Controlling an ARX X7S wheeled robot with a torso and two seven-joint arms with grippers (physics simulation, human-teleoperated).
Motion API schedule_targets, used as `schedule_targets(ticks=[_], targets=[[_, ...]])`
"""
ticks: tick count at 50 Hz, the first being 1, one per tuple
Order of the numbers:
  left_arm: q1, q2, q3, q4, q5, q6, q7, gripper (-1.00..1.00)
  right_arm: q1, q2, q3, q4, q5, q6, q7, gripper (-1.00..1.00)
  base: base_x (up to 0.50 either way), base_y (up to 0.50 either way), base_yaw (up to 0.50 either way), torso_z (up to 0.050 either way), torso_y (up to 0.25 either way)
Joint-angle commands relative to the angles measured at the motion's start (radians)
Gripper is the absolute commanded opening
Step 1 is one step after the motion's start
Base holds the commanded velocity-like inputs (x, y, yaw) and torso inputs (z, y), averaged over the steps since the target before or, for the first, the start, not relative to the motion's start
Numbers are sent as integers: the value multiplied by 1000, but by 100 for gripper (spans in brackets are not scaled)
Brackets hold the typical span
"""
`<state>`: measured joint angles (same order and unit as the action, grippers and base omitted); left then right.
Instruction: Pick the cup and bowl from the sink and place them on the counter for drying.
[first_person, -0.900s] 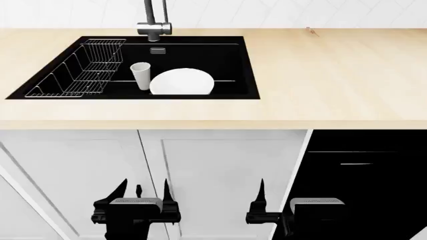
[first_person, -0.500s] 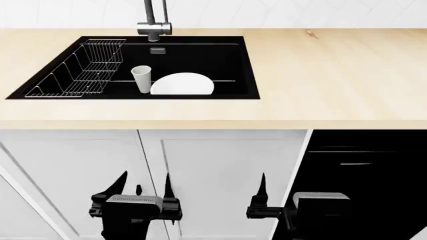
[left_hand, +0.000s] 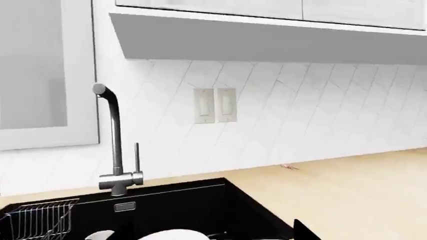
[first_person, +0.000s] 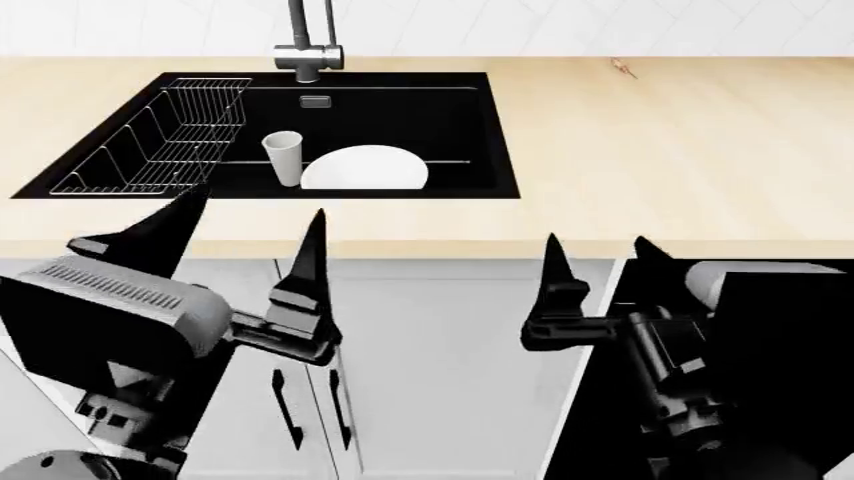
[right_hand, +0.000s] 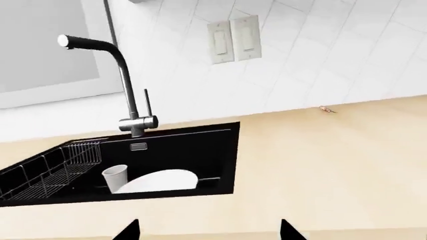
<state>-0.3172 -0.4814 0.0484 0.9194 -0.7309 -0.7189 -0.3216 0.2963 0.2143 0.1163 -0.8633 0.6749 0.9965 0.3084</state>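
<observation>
Cup (first_person: 282, 156) and bowl (first_person: 364, 168) both sit inside the sink (first_person: 387, 115), the cup upright just beside the bowl on the side nearer the wire rack (first_person: 158, 143), the two touching or nearly so. The tap (first_person: 308, 45) rises behind the sink, and the rack fills the sink's end farthest from the open counter (first_person: 667, 150). Both grippers hang in front of the counter's edge, well short of the sink and holding nothing. The left gripper (first_person: 240, 240) has its fingers spread apart; the right gripper (first_person: 601, 262) likewise has its fingers parted. Two wall switches (right_hand: 233, 40) sit on the tiles behind the counter.
</observation>
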Motion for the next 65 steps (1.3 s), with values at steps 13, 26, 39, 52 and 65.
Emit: schedule_targets(ticks=[13,26,39,52,65], targets=[[-803,-863,752,128,-715,655,-438,100,547,489,97,-96,1364,103,820,100,0,0,0,4,0],[-813,-946,859,113,-665,773,-465,100,574,532,105,-109,1416,75,836,100,0,0,0,48,0],[-812,-987,846,111,-688,824,-436,100,607,551,111,-99,1426,68,833,100,0,0,0,50,0],[-806,-999,846,118,-688,852,-414,100,623,549,104,-93,1420,68,832,100,0,0,0,50,0],[-783,-1015,852,114,-642,915,-430,100,625,522,84,-99,1376,103,811,100,0,361,0,12,3]])
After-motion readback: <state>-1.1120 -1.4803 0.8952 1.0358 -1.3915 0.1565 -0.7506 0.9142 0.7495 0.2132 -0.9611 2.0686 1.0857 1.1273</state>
